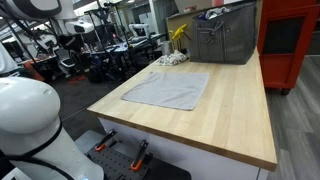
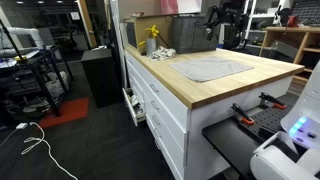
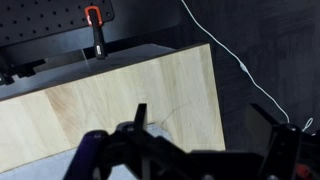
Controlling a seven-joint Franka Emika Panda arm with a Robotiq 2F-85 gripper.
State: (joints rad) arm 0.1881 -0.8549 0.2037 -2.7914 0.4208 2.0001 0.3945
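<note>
While the hand [image 3: 190, 160] hangs with fingers apart and empty above bare counter [image 3: 120, 95], the grey cloth [image 1: 168, 90] lies flat, a grey bin [image 1: 225, 40] at its one o'clock; nothing looks grasped yet.

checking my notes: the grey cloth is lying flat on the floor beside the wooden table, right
Not quite: the grey cloth lies flat on top of the wooden table, not on the floor beside it. Both exterior views show it there.
</note>
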